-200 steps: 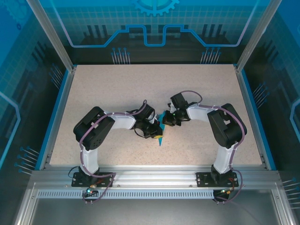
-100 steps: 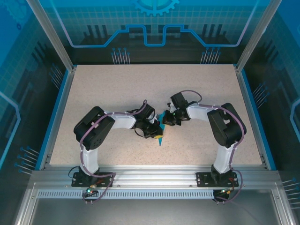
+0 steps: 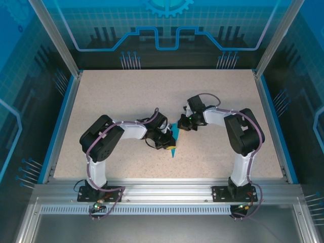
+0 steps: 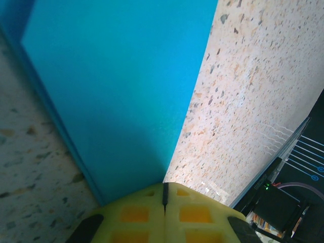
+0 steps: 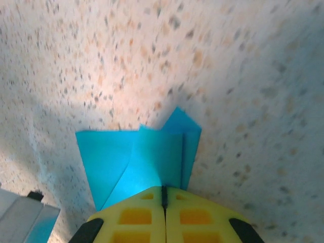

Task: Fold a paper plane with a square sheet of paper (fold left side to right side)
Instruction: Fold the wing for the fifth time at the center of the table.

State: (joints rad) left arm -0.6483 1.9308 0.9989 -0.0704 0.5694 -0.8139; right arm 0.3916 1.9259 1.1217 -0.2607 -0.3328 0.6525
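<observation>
The paper plane (image 3: 173, 151) is a narrow teal-blue folded shape lying mid-table between the two arms, its sharp tip toward the near edge. My left gripper (image 3: 170, 145) is shut, its yellow fingertips (image 4: 136, 212) resting down on the paper's smooth flap (image 4: 121, 86). My right gripper (image 3: 180, 126) is shut too, just past the paper's far end. In the right wrist view its yellow fingertips (image 5: 195, 215) sit at the edge of the layered flaps (image 5: 152, 157), with nothing pinched between them.
The speckled beige table (image 3: 126, 96) has a blue rim (image 3: 65, 119) on its sides and dark, blue-patterned enclosure walls around it. An aluminium rail (image 3: 162, 190) carries both arm bases at the near edge. A dark device with cables (image 4: 276, 210) sits beyond the table edge.
The right gripper has drawn back toward the far side of the table, off the plane's upper end. The left gripper and the paper have stayed put.
</observation>
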